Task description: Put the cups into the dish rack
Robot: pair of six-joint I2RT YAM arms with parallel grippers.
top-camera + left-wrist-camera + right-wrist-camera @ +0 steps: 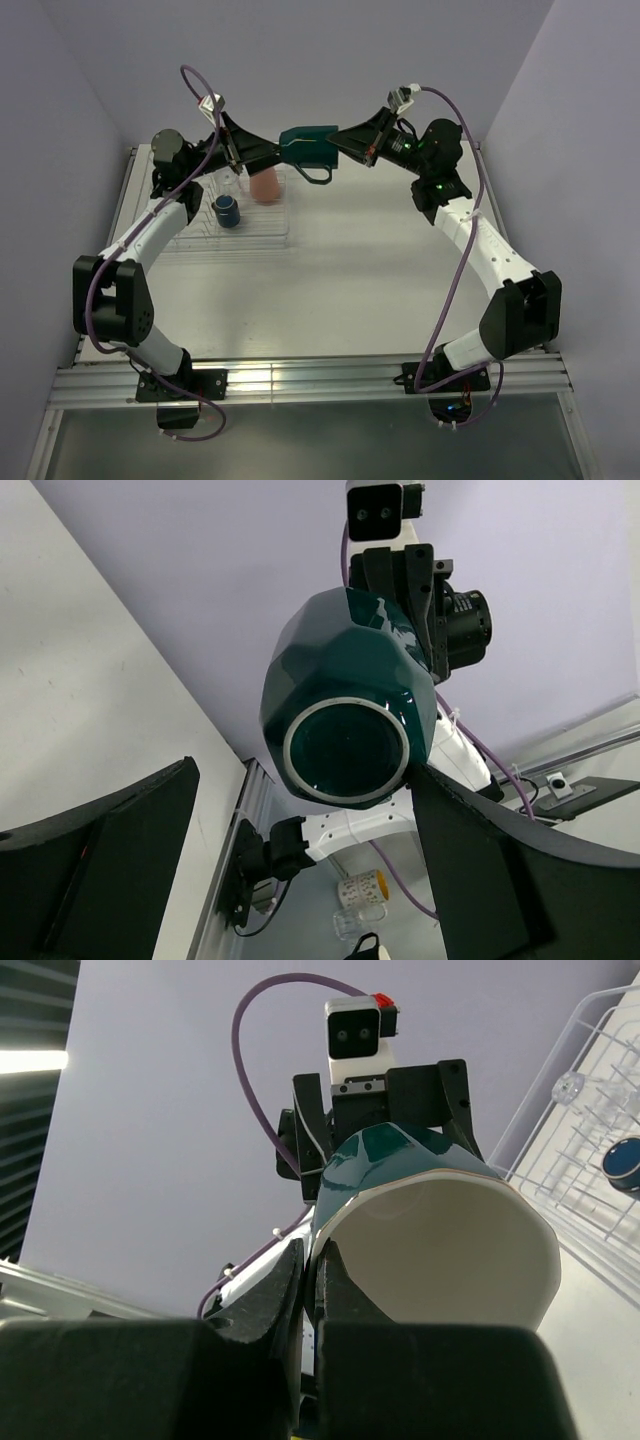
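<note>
Teal mug (308, 138) horizontal midair: base faces left gripper (274, 150), mouth right gripper (340, 143).

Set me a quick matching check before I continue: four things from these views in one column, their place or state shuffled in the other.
1. teal mug
2. navy mug
3. pink tumbler
4. left pincer

A. in the dish rack, near-left part
B. open, facing the teal mug's base
C. in the dish rack, far side
D. aloft, rim pinched by the right pincer

Pairs: 1-D, 2-A, 3-C, 4-B
</note>
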